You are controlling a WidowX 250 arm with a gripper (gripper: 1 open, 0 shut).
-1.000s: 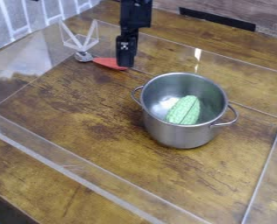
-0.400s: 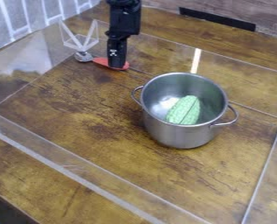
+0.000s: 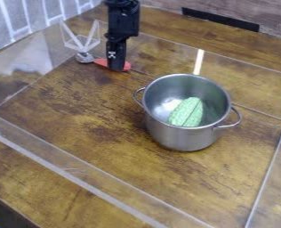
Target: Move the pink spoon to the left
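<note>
Pink spoon lies on the wooden table, at about eleven o'clock from the steel pot, the black gripper over its reddish part. How wide the claw stands, and whether it has hold of anything, I cannot tell from here. Judging by looks, the spoon should be light and fairly stiff, hardly fragile, but smooth enough to slip or swivel. Best pinch it across the narrow reddish part, near its middle, before moving it towards nine o'clock.
</note>
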